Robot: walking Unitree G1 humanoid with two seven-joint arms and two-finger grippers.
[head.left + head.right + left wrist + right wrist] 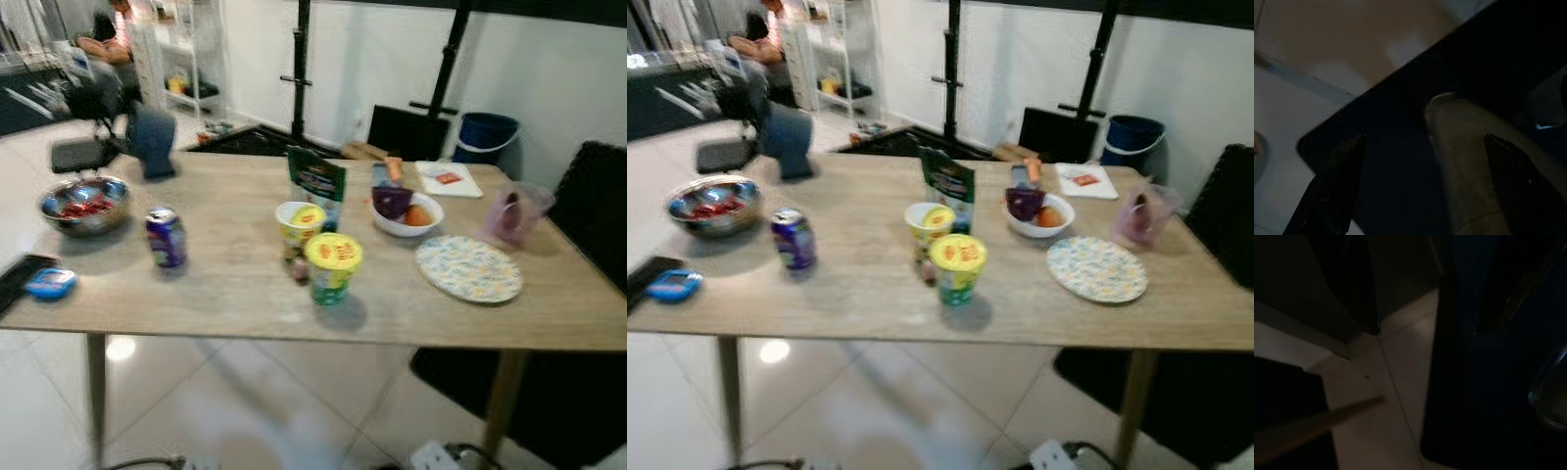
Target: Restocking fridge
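Observation:
A wooden table (235, 284) stands before me with food on it. Near its middle are two yellow-lidded cups (333, 266) (301, 225) with a green packet (316, 181) upright behind them. To the left stands a blue drink can (166, 237), and a metal bowl (85, 204) of red pieces lies further left. A white bowl (407, 211) holds a purple and an orange item. In the dark left wrist view my left gripper (1425, 186) hangs open, its fingers (1337, 186) wide apart. The right wrist view is very dark, showing floor tiles (1396, 396).
A patterned plate (468, 267) and a pink jug (514, 211) sit at the table's right end, beside a black chair (588, 206). A blue object (49, 283) lies at the left edge. A blue bin (485, 132) and a person (103, 39) are behind.

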